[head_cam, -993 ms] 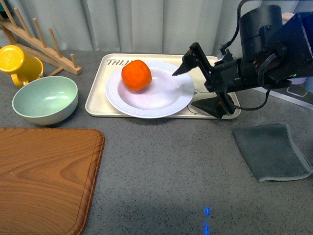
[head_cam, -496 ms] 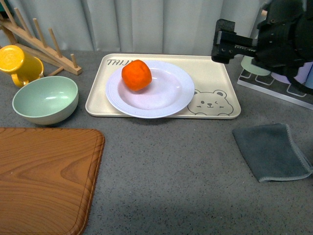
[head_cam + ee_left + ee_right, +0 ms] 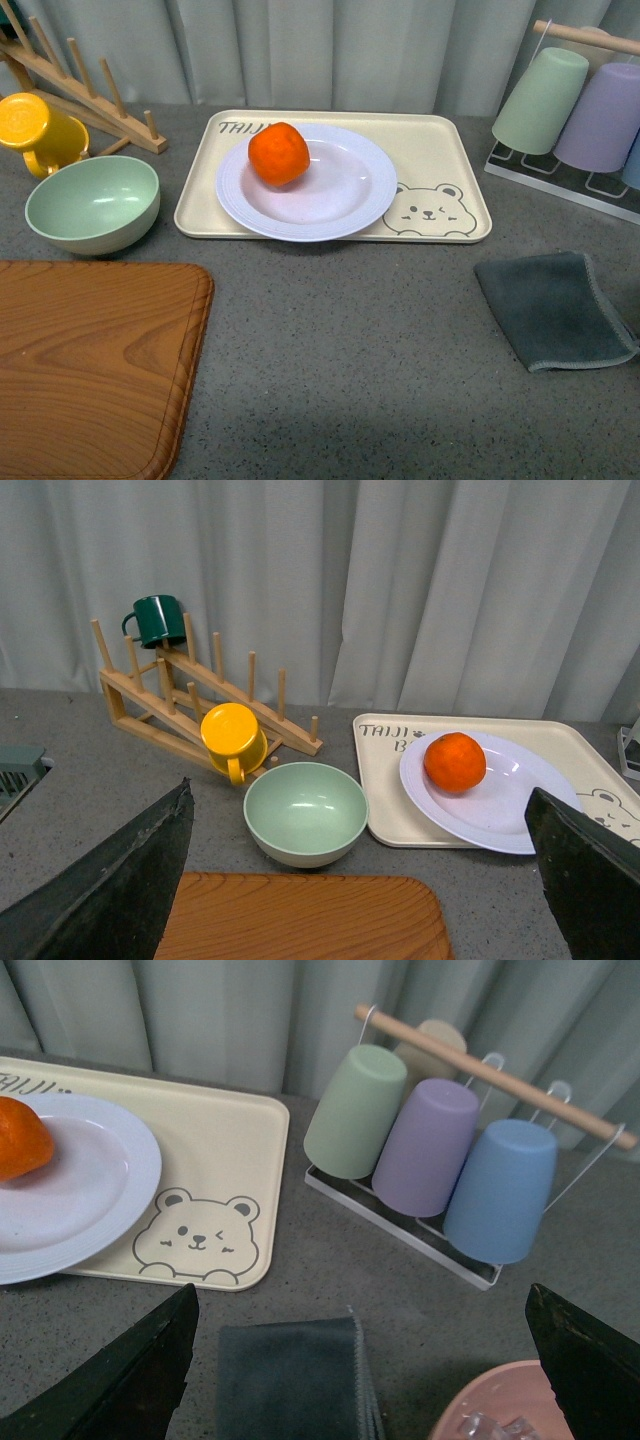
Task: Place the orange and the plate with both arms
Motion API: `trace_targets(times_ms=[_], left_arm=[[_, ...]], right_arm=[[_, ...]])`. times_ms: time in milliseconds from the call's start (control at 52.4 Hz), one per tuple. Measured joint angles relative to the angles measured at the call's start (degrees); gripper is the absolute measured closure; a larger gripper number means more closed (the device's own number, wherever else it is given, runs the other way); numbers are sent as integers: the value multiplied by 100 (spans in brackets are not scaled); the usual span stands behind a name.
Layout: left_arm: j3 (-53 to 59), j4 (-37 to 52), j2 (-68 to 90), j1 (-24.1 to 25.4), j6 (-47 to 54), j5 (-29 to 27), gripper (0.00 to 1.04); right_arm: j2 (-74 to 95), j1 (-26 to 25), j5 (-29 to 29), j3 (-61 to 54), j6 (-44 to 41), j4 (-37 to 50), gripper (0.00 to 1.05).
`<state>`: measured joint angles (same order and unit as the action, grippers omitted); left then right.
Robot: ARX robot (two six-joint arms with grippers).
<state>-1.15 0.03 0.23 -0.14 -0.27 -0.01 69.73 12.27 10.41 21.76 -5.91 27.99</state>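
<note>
Wooden board w/ rounded corner point(image 3: 95, 365) sits front-left on speckled grey counter point(image 3: 340, 340), glossy mint-green bowl point(image 3: 92, 203) behind it. Dimpled bright orange point(image 3: 279, 153) rests on far-left part of ridged white round plate point(image 3: 330, 205), plate on beige bear tray point(image 3: 440, 170). Left gripper point(image 3: 360, 880) spread wide, empty; right gripper point(image 3: 360, 1355) also wide, nothing held. Folded grey cloth point(image 3: 555, 308) at right; bare counter mid-front.
</note>
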Motion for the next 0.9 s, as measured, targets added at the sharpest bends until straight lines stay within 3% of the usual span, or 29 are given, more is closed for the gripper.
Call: trace_targets(times_ms=[210, 458, 573, 897], left_arm=[[0, 0, 0, 0, 0, 0, 6], [0, 0, 0, 0, 0, 0, 6], [0, 0, -2, 0, 0, -2, 6], [0, 0, 0, 0, 0, -4, 6]], right_arm=[[-1478, 192, 140, -662, -247, -192, 9], [-1683, 192, 157, -708, -238, -201, 9], [-1641, 55, 168, -1279, 251, 1377, 29], [-2736, -474, -313, -1775, 518, 955, 83]])
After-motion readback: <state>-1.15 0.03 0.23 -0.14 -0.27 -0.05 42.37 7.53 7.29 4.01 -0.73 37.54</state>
